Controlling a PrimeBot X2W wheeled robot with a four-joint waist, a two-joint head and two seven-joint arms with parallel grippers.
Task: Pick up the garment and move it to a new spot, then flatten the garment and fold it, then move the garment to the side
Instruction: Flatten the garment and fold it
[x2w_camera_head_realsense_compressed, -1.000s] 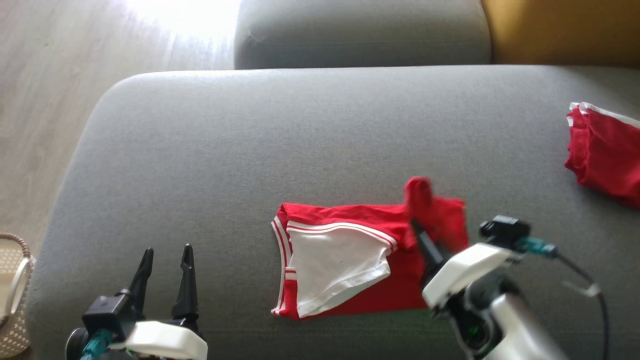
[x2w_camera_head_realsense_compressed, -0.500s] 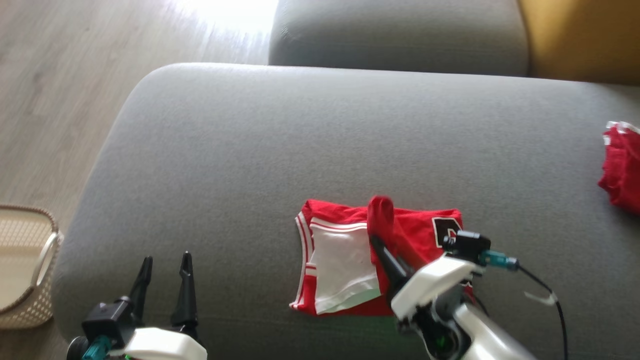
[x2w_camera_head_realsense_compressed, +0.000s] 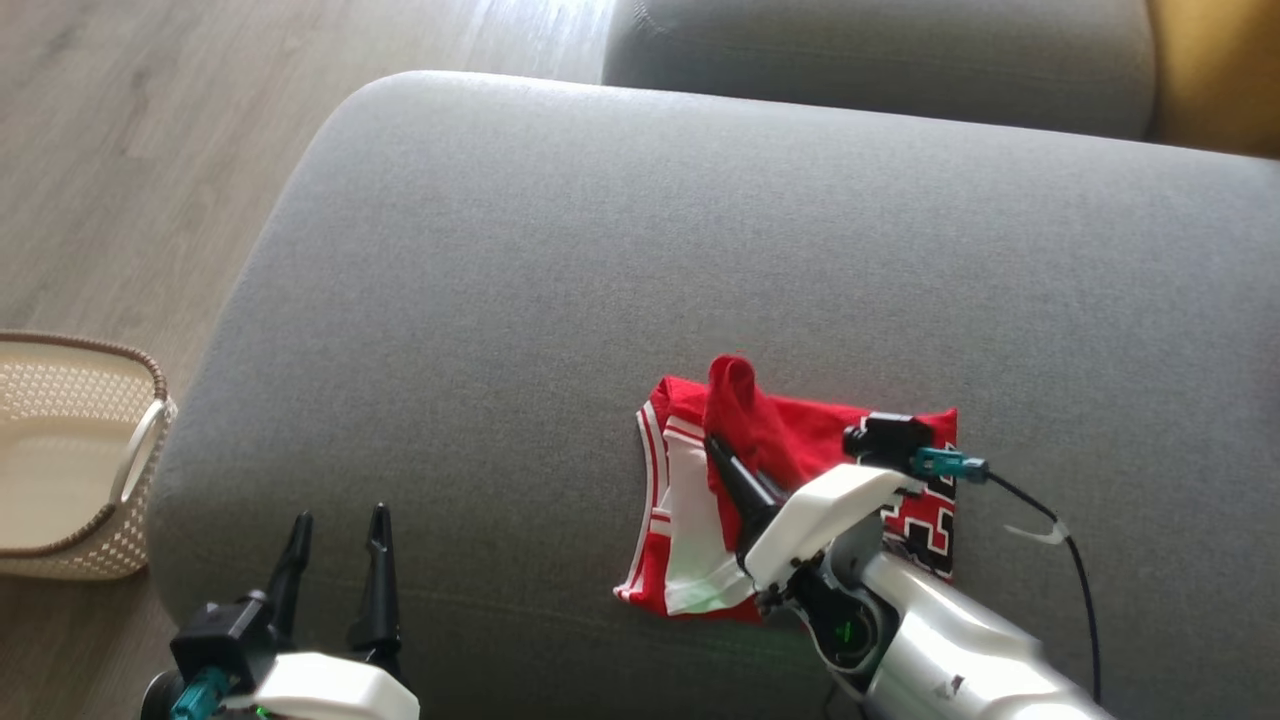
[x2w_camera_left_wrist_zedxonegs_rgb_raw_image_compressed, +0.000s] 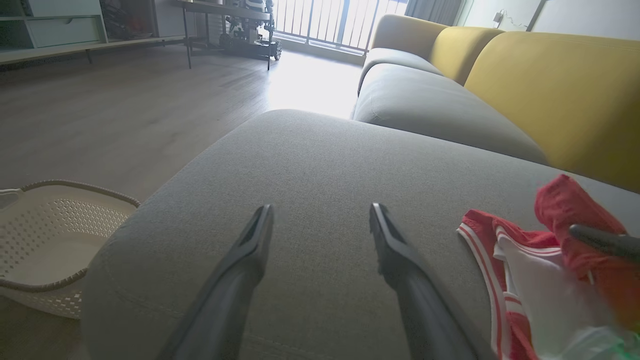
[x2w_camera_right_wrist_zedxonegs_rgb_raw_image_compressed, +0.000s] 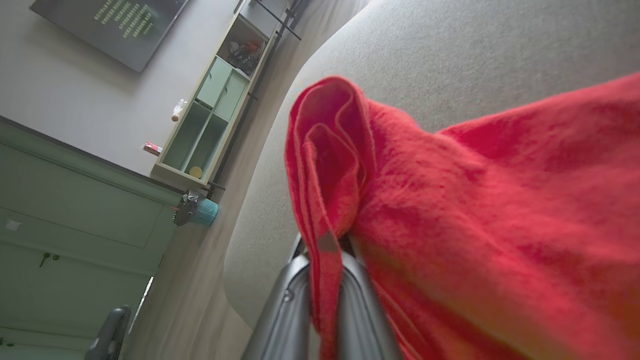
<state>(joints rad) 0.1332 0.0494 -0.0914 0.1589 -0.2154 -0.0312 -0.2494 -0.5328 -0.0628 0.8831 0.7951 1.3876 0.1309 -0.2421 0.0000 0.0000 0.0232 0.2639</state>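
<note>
Right gripper (x2w_camera_head_realsense_compressed: 722, 455) pinches a raised fold of the garment (x2w_camera_head_realsense_compressed: 800, 450), which lies lengthwise along the cushion's (x2w_camera_head_realsense_compressed: 600, 250) front edge; left gripper (x2w_camera_head_realsense_compressed: 338, 535), spread wide and empty, stands well apart leftward.

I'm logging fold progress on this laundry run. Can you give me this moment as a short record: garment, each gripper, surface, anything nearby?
garment: red with white trim, lying partly folded on the sofa cushion
surface: grey sofa cushion
right gripper: shut on a raised red fold of the garment
left gripper: open, empty, over the cushion's near edge, apart from the garment
nearby: cream basket on the wooden floor, to the robot's left
fold status: lifted fold held above the white panel, not laid down
</note>
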